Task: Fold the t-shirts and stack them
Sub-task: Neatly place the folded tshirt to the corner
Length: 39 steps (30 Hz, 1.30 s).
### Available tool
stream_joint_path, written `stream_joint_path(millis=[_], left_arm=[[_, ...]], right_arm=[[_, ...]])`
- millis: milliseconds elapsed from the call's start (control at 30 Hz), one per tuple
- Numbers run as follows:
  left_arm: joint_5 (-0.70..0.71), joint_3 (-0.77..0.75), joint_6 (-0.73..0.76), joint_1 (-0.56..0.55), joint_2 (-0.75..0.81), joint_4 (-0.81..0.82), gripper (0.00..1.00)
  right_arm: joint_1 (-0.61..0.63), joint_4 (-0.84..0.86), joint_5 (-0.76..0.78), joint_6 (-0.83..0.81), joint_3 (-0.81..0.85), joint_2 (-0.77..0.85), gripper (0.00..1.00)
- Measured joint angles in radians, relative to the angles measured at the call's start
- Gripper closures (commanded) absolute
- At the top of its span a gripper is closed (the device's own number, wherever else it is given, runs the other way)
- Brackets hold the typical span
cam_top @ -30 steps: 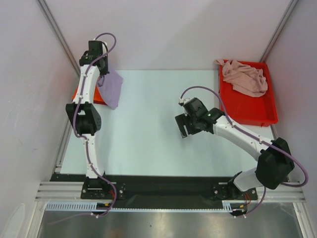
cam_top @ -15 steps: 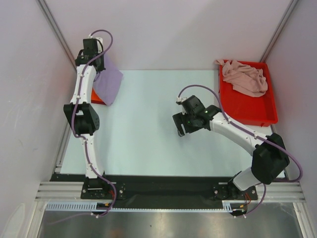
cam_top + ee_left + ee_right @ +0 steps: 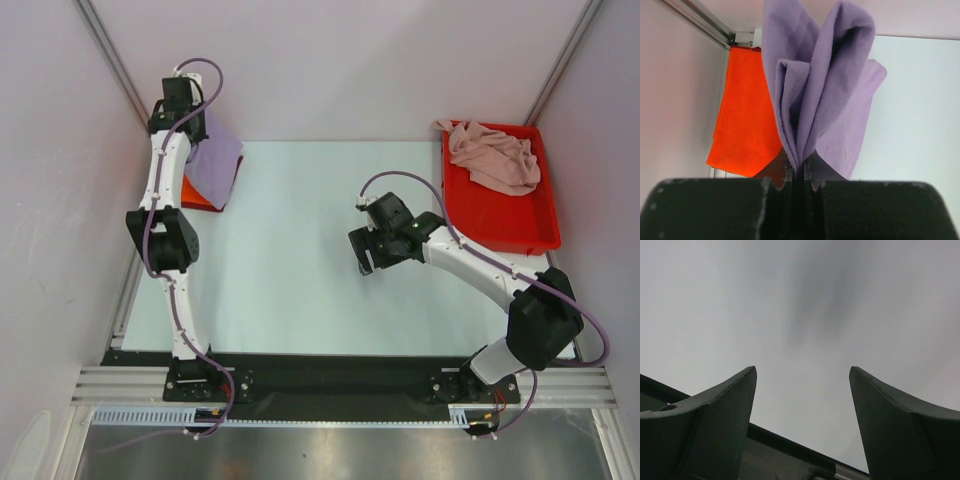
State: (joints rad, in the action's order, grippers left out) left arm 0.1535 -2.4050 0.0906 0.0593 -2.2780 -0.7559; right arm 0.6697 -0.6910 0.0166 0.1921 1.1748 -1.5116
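Two shirts meet at upper left of the frame: the left gripper (image 3: 799,172), clenched on the lavender t-shirt (image 3: 820,85), holds it over the orange t-shirt (image 3: 742,115), so stacking likely calls for lowering and letting go, while the right gripper (image 3: 368,262) hangs spread, empty.

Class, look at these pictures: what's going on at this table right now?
The left gripper is shut on the lavender t-shirt, holding it bunched partly over the orange-red t-shirt, which lies flat at the far left corner of the table. The right gripper hangs open over the middle of the table, holding nothing. A pale pink t-shirt lies crumpled in the red tray at the far right, not yet folded.
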Motion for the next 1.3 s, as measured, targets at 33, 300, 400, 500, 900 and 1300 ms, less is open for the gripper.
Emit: stream_joint_path(millis=[33, 300, 400, 500, 900, 1300], left_arm=[[0.000, 0.000, 0.000, 0.004, 0.000, 0.001, 1.00], [-0.028, 0.002, -0.001, 0.061, -0.001, 0.017, 1.00], [-0.044, -0.001, -0.001, 0.076, -0.014, 0.027, 1.00], [-0.056, -0.025, -0.001, 0.082, -0.055, 0.034, 1.00], [0.029, -0.003, 0.005, 0.083, -0.146, 0.123, 1.00], [0.222, 0.012, -0.005, 0.109, -0.189, 0.235, 0.59]], right_arm=[[0.000, 0.000, 0.000, 0.001, 0.000, -0.001, 0.20], [0.000, 0.000, 0.000, 0.017, 0.005, -0.021, 0.20], [0.000, -0.002, -0.002, 0.018, 0.019, -0.037, 0.20], [0.002, -0.004, -0.003, 0.018, 0.035, -0.050, 0.20], [0.036, -0.031, -0.003, 0.043, 0.116, -0.168, 0.20], [0.051, -0.066, -0.006, 0.055, 0.262, -0.296, 0.21]])
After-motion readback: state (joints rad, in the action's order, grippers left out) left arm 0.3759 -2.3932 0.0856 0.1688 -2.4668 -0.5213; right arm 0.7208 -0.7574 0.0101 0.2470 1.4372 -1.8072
